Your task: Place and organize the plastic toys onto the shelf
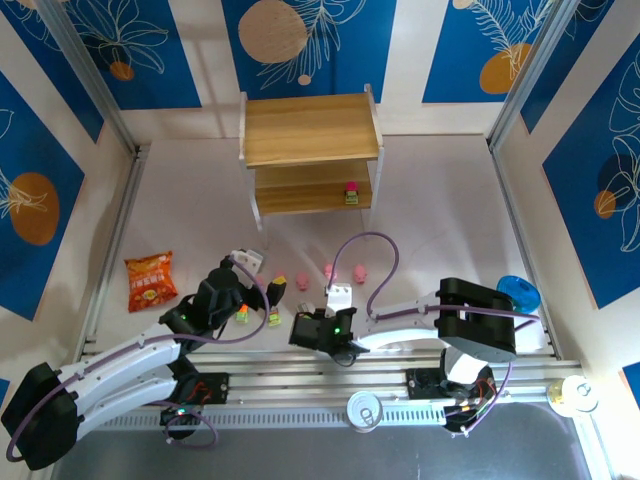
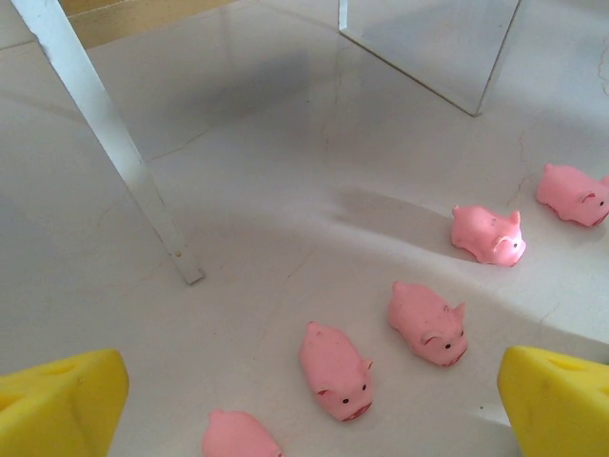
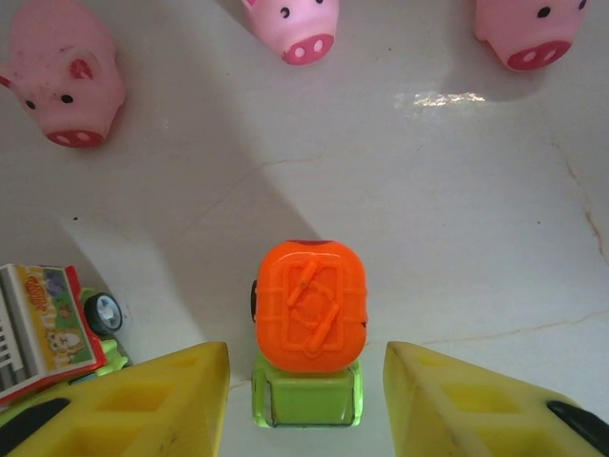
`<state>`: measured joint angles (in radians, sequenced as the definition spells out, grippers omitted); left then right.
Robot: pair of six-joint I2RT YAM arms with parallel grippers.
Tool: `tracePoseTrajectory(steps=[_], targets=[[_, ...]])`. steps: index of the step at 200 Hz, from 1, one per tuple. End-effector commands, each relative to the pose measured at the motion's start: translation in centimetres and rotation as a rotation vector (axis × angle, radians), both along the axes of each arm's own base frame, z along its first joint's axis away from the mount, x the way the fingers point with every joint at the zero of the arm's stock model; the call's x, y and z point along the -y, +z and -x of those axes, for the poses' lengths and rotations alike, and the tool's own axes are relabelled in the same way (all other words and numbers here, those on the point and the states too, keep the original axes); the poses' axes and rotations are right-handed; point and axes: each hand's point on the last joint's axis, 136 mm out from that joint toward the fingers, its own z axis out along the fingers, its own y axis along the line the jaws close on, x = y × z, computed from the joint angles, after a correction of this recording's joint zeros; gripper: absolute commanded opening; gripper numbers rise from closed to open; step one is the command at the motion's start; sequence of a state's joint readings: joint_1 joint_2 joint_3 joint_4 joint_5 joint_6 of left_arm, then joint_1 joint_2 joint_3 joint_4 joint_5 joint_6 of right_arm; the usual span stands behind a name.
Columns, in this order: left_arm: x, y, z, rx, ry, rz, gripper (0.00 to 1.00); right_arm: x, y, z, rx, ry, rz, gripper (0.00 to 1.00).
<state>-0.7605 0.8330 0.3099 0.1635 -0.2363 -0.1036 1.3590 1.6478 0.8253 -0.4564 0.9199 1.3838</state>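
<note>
An orange-topped blocky toy [image 3: 309, 319] on a clear green base stands on the white table between my right gripper's [image 3: 304, 405] yellow fingers. There is a gap on each side, so the gripper is open and not touching it. In the top view that gripper [image 1: 303, 320] sits low at the table's middle front. My left gripper [image 2: 309, 419] is wide open over several pink pig toys, the nearest one [image 2: 334, 369] lying between its fingers. From above, the left gripper [image 1: 262, 282] hovers front left of the shelf [image 1: 310, 130]. One blocky toy [image 1: 351, 192] stands on the lower tier.
A white shelf leg [image 2: 124, 152] slants close on the left. Three pigs [image 3: 67, 86] face my right gripper, and a sticker-sided toy [image 3: 48, 324] lies beside its left finger. An orange snack bag [image 1: 150, 280] lies far left; a blue bowl [image 1: 518, 293] sits far right.
</note>
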Motion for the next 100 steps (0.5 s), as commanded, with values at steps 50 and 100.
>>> tracePoseTrajectory(steps=[50,100], targets=[[0.09,0.99,-0.19,0.015,0.008,0.021,0.99,0.29,-1.27,-0.04,-0.018,-0.005,0.022,0.46],[0.04,0.82,-0.16,0.01,0.01,0.018,0.99,0.43,-1.48,-0.03,-0.027,-0.015,0.033,0.45]])
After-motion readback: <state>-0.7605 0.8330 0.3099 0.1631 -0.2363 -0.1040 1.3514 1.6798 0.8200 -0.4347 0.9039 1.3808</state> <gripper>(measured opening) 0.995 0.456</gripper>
